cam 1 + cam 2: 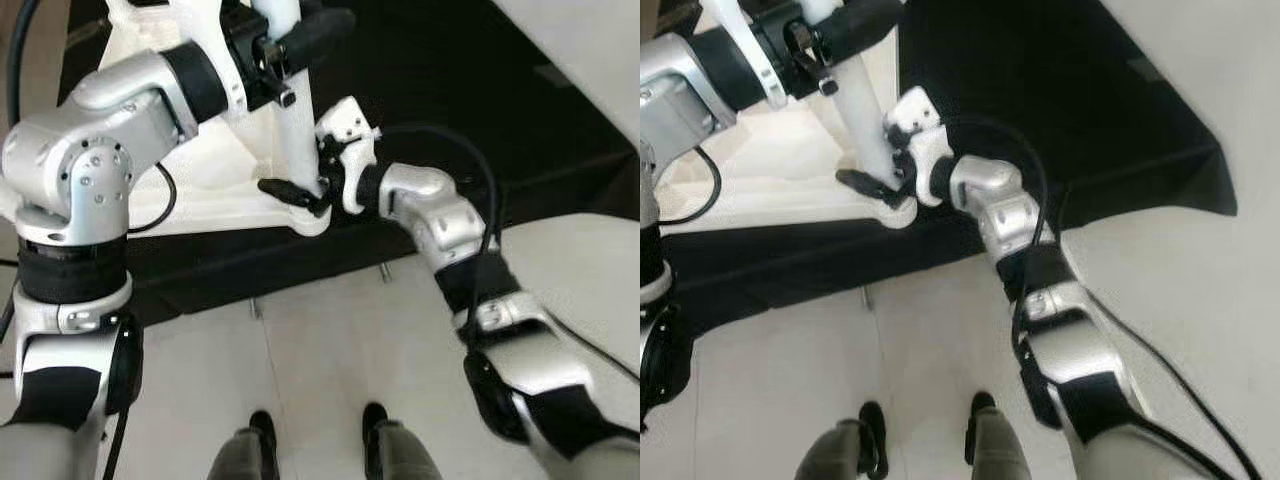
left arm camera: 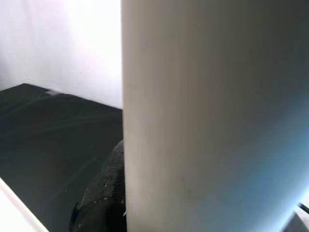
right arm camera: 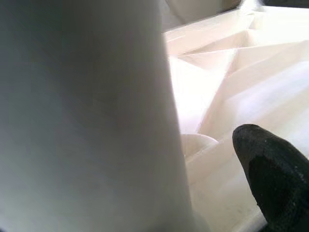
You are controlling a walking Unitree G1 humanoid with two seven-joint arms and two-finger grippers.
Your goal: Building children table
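From the head views, we see the white table top (image 1: 215, 190) lying upside down on a black mat (image 1: 470, 110), its white leg (image 1: 295, 120) standing at the near corner. Our left gripper (image 1: 300, 40) clasps the leg high up; our right gripper (image 1: 305, 190) is open around its base. Left wrist view: the leg, close. Right wrist view: one fingertip (image 3: 275, 174) beside it. We see no writing.
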